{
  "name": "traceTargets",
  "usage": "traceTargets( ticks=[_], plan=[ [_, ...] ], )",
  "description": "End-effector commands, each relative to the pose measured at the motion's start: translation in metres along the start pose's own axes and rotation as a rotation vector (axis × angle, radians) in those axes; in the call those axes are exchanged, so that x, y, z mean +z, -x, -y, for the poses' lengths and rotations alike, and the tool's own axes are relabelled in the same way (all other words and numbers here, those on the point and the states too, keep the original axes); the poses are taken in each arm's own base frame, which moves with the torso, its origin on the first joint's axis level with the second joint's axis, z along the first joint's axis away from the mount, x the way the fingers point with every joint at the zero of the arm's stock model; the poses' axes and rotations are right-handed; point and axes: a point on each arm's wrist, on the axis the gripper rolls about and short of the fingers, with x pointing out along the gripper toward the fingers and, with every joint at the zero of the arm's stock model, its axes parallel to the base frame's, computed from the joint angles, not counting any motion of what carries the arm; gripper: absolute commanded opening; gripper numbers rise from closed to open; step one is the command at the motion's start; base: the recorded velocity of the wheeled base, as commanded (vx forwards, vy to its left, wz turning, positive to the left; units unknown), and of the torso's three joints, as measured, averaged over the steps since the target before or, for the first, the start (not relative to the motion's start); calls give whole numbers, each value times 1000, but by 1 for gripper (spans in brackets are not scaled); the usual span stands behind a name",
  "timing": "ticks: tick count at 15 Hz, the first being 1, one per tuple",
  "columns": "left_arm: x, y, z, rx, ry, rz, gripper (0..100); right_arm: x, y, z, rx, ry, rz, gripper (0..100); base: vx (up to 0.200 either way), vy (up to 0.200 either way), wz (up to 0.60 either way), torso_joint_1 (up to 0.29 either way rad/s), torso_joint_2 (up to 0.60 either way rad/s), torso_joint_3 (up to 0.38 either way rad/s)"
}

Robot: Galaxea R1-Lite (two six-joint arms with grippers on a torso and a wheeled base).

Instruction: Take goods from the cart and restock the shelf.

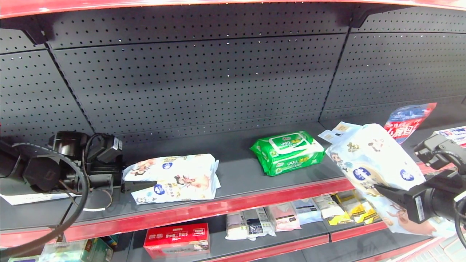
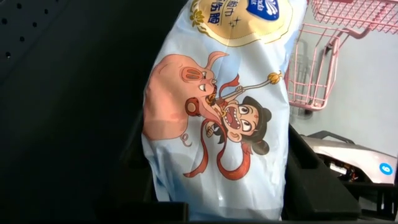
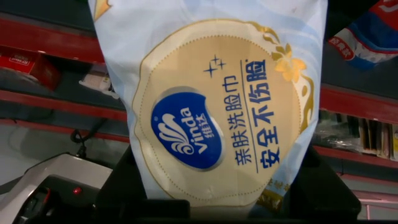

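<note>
1. The first white pack (image 1: 171, 178) lies flat on the left part of the shelf (image 1: 240, 182). It is gripped at its near left corner by the left end effector (image 1: 140, 182). In the left wrist view it is seen pressed between the dark fingers (image 2: 311, 180). The grip probably serves to set the pack straight before it is let go.
2. The second white pack (image 1: 375, 163) is held tilted in the air, in front of the right part of the shelf. The right end effector (image 1: 389, 193) is closed on its lower end. It is judged to be on its way to a free place.
3. The green pack (image 1: 287, 153) lies between the two white packs, well apart from the first. The bare place beside it is probably meant for the second pack.
4. The cart (image 2: 323, 62), made of pink wire, is seen by the right arm.
5. Cartoon figures are printed on the first pack: a pink animal and a child with a red ribbon.
6. A round cream label (image 3: 217, 118) with a blue emblem and blue characters is carried by the second pack.
7. A white flap with print is seen on the green pack.
8. Large white characters are shown on the red and blue pouch (image 1: 409, 122) at the back right.
</note>
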Motion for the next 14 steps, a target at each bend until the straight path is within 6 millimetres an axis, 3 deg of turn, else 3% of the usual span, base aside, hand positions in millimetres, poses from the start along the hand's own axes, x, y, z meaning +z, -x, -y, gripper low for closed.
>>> traceTargets(
  ticks=[1,14],
  plan=[
    [-4,-3,-4,-2,6,-1,0,4,-2,1,-2,1,9,0,0,0,0,0,0,0],
    [-3,-12,3,11,12,-48,0,7,-9,3,-10,-12,18,0,0,0,0,0,0,0]
  ],
)
